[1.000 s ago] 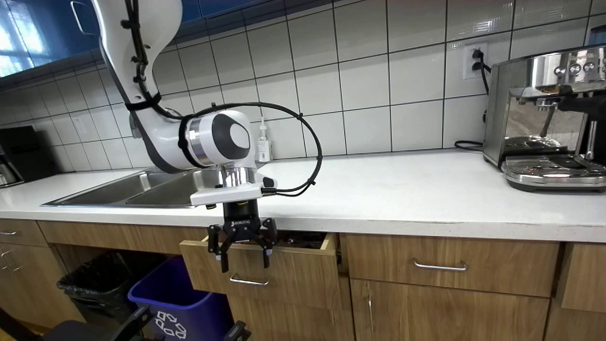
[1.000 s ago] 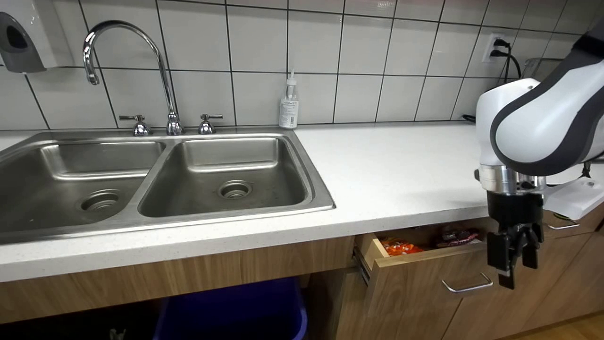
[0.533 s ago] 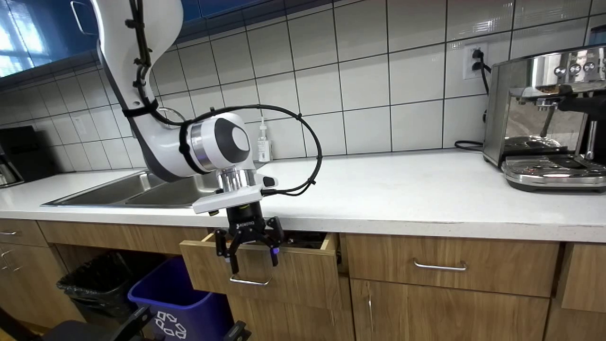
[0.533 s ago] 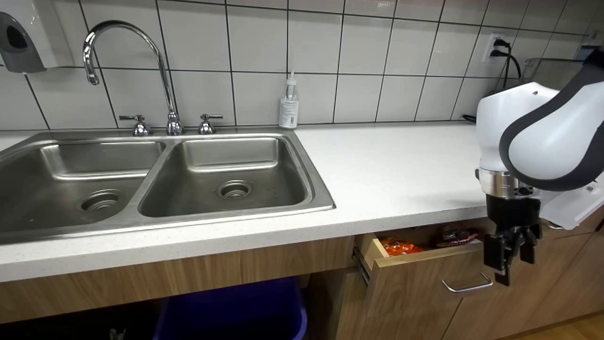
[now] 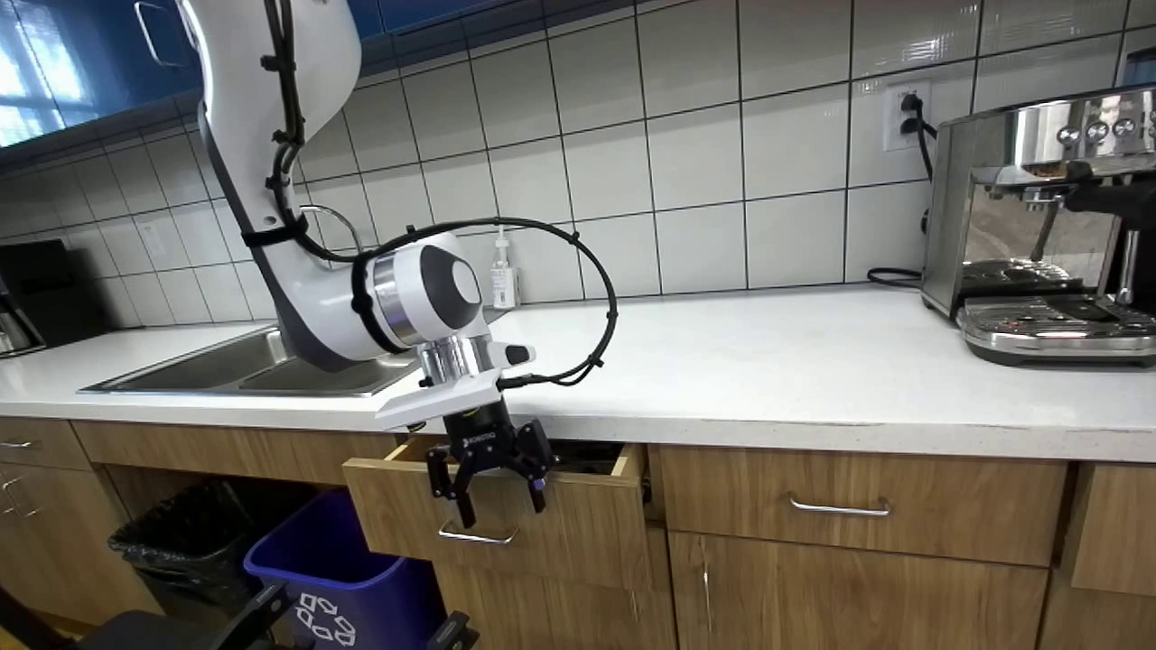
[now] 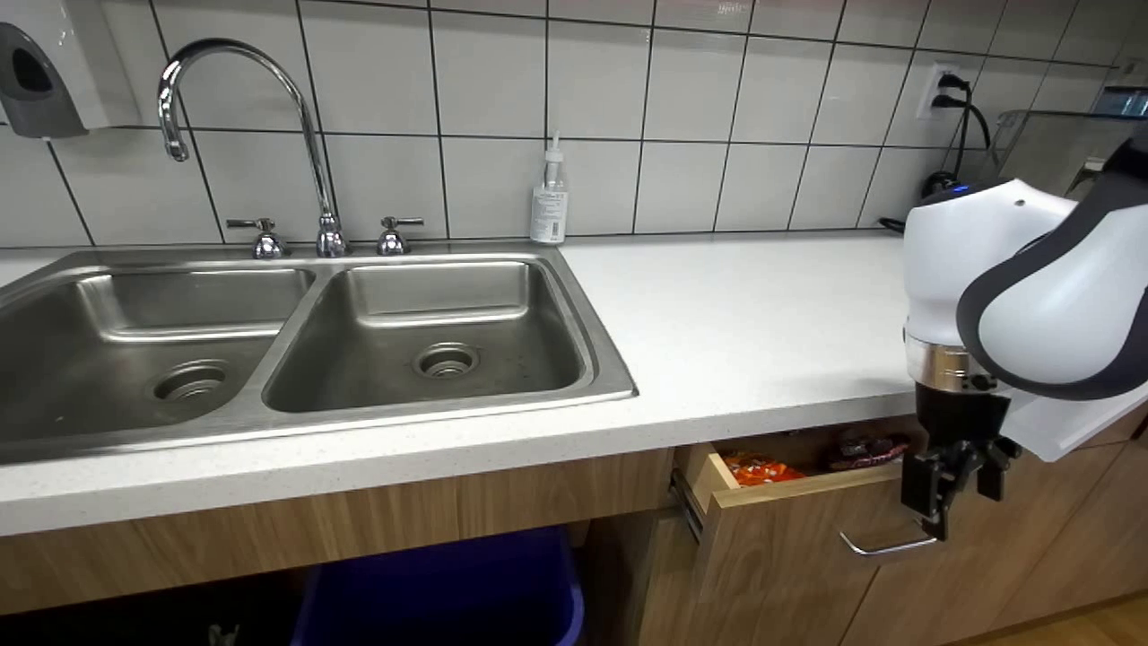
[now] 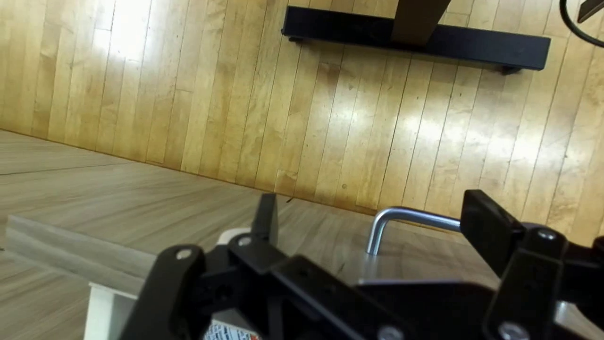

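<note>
White countertop (image 5: 768, 361): inset steel sink (image 6: 607, 359), pump bottle (image 6: 549, 213) by its corner, espresso machine (image 5: 1039, 226) well apart.

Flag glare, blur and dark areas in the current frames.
Wrist view: glare blows out patches of the wooden floor; the near fingers look slightly soft, the metal handle sharper. In an exterior view, bright reflections wash out part of the blue cabinet. In an exterior view, highlights streak the steel sink, and below the white counter it goes nearly black.
</note>
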You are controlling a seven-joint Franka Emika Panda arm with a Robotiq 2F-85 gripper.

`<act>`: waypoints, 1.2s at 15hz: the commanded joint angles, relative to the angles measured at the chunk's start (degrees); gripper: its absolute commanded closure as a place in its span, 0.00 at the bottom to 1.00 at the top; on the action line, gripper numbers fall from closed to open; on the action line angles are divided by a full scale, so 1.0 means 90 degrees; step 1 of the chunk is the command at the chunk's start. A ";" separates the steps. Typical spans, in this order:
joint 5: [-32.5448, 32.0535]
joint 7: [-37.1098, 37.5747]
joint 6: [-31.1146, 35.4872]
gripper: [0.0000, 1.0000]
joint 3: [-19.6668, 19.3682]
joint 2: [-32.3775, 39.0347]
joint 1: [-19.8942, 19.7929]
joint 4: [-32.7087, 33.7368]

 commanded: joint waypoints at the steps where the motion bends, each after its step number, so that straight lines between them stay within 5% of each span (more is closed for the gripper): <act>1: -0.0134 0.0524 0.0350 0.00 -0.0279 0.0255 0.0257 0.0183; 18: -0.0235 0.1703 0.0873 0.00 -0.1114 0.0387 0.1144 0.0368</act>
